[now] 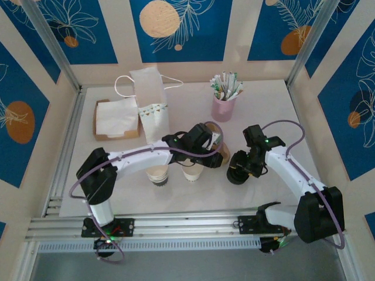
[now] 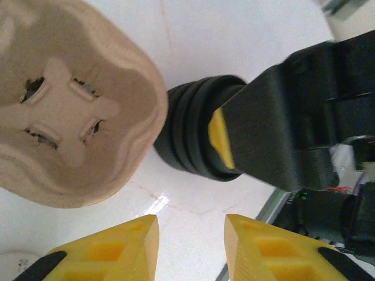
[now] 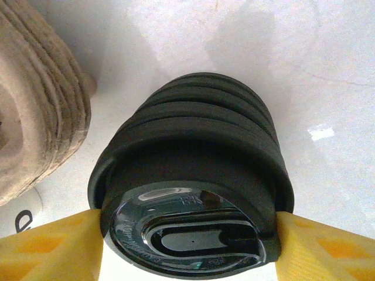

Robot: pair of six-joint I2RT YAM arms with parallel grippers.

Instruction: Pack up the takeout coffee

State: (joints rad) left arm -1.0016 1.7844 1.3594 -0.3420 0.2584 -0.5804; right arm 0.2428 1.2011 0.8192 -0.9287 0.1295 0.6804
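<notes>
The takeout coffee (image 1: 192, 171) is seen from above as a single whitish paper cup near the middle of the table (image 1: 275, 123). Its top is covered by the left arm, so its lid cannot be made out. Just to its left a stack of nested cream cups (image 1: 158, 174), their rims showing as rings, is found, likewise partly under that arm. The left gripper (image 2: 191, 227) is held beyond the cups, over bare table, and its yellow fingers (image 2: 111, 252) are seen apart with nothing between them. Just ahead of it a brown cardboard cup tray (image 2: 70, 105) is seen, and close against the tray's edge a stack of black lids (image 3: 193, 146). This stack is clamped by the right gripper (image 3: 190, 234), with one yellow finger pressed to each side. At the back of the table a white paper bag (image 1: 149, 102) is stood upright. A box of napkins (image 1: 116, 120) is placed to its left and a pink cup of sticks (image 1: 223, 107) to its right.
</notes>
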